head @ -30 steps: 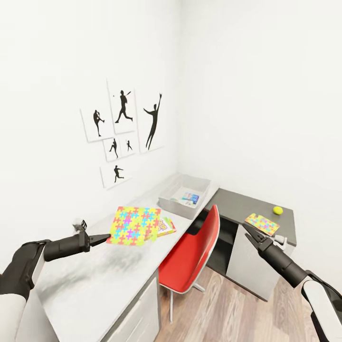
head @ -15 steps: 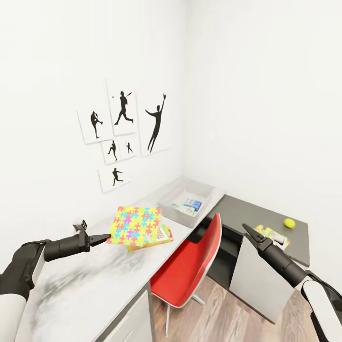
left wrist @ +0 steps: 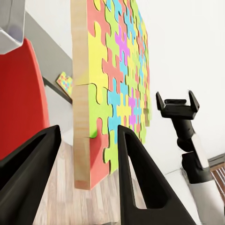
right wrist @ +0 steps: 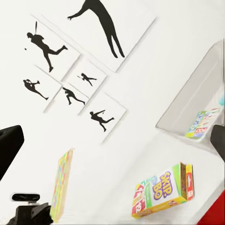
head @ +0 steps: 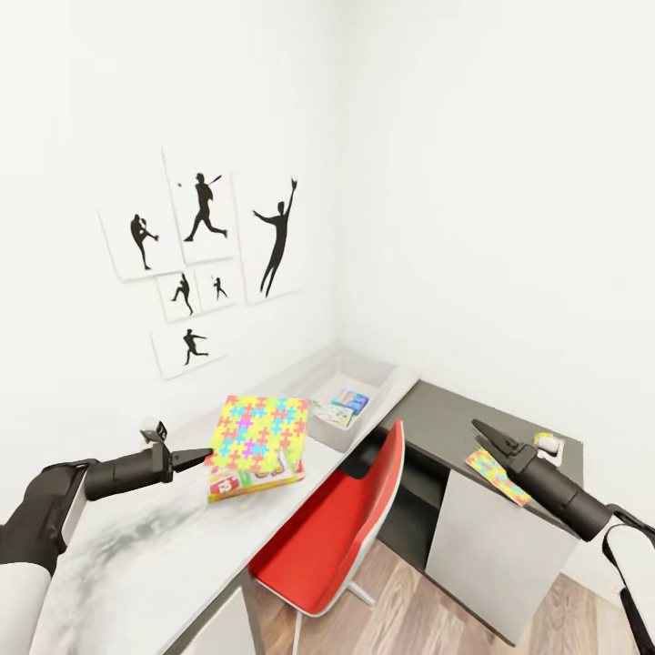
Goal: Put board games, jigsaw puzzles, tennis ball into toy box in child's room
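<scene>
Left gripper (head: 202,456) clamps the bright mosaic jigsaw puzzle square (head: 258,432) above the colourful box lettered "SKIP-BO" (right wrist: 162,190); right gripper (head: 485,431) is spread wide open, holding nothing.

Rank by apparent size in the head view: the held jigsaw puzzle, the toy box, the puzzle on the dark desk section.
1. Held jigsaw puzzle: largest.
2. Toy box: second.
3. Puzzle on the dark desk section: smallest.

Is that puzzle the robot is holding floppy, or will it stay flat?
Probably stiff: the puzzle, held by one edge in the left gripper, sticks out flat without drooping. Its thick wooden-looking edge suggests a rigid board. Gripped so near the edge, it might slip or tilt.
</scene>
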Robot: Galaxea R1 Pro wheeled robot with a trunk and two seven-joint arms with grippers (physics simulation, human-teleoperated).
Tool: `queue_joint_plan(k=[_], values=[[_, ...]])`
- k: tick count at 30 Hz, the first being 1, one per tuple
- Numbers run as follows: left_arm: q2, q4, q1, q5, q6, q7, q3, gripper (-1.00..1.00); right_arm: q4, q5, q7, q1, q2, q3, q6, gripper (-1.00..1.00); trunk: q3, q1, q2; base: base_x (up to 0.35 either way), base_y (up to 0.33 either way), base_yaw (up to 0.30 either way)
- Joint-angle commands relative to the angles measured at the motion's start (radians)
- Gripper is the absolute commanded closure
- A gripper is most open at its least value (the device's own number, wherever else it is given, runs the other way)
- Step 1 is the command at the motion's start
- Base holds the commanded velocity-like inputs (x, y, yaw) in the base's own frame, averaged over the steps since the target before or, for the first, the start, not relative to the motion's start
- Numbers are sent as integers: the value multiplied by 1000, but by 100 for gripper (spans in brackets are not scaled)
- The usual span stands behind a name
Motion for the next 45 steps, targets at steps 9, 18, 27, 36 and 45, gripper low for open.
queue_joint_plan(k=[9, 18, 27, 36, 45], values=[[-19, 0, -1, -10, 10, -5, -4, 100, -51, -4, -134, -2, -23, -137, 253, -100, -2, 1, -2, 184, -256, 0], [-20, 1, -1, -11, 10, -5, 0, 100, -57, -15, -170, -2, -9, -173, 260, -100, -2, 1, -2, 184, -255, 12], [-18, 1, 0, -9, 10, -5, 2, 100, -57, -16, -160, -2, -7, -173, 259, -100, -2, 1, -2, 177, -253, 238], [-15, 1, 1, -7, 10, -5, 3, 100, -57, -16, -153, -2, -6, -172, 259, -100, -2, 1, -2, 153, -264, 279], [-12, 1, 2, -3, 10, -5, 3, 100, -57, -16, -152, -2, -6, -171, 259, -100, -2, 1, -2, 114, -276, 281]])
